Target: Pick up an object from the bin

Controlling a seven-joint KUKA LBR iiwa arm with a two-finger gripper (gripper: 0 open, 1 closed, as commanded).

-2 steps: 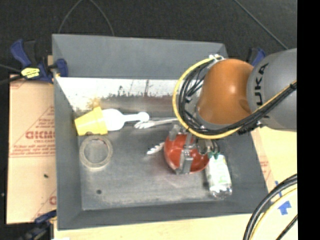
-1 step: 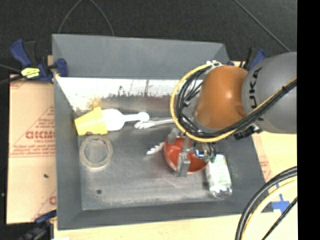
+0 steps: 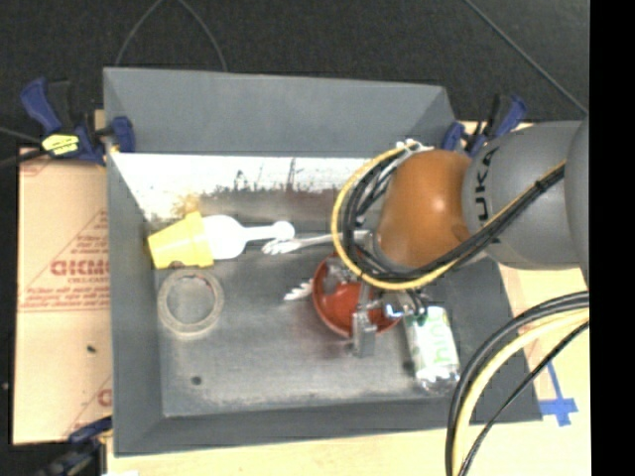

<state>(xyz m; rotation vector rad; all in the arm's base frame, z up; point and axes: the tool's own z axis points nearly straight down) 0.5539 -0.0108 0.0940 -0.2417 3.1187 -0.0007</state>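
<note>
My gripper (image 3: 363, 335) is low in the right half of the bin, under the arm's orange cover. It stands at the near right edge of a red rounded bowl-like thing (image 3: 335, 301), touching or almost touching it. A white and green packet (image 3: 433, 345) lies just right of the gripper, against the bin's right wall. A small white ridged piece (image 3: 297, 291) lies just left of the red thing. The arm hides the red thing's far right side.
A yellow block (image 3: 181, 243) with a white spoon-shaped piece (image 3: 224, 237) and a white brush-like stick (image 3: 283, 239) lies at the back left. A clear tape roll (image 3: 190, 302) sits at the left. The bin floor in front is bare.
</note>
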